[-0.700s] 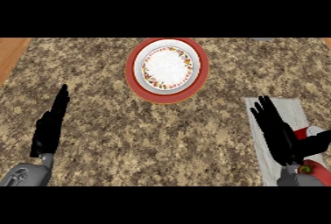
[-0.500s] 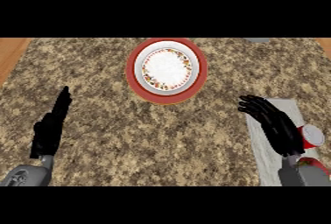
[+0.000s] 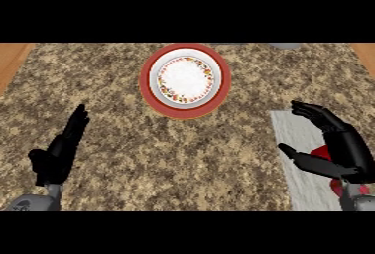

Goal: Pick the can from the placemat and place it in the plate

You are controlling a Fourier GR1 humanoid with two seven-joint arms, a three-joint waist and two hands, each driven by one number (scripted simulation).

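A round plate (image 3: 185, 107) with a red rim and a flowered white centre lies at the counter's far middle. A grey placemat (image 3: 296, 144) lies at the right. On it stands a red can (image 3: 321, 151), mostly hidden behind my right hand (image 3: 343, 149). That hand is open, fingers spread above the can and thumb stretched out to its left, cupping round it without closing. My left hand (image 3: 60, 151) rests open at the lower left, fingers straight and pointing up, far from the can and the plate.
The speckled stone counter (image 3: 110, 89) fills the view. Wooden strips (image 3: 15, 57) show at the far left and far right edges. A grey object (image 3: 285, 45) peeks in at the top right.
My right hand has shifted right and opened wider over the can, with the thumb now stretched out beside it. The left hand has stayed still.
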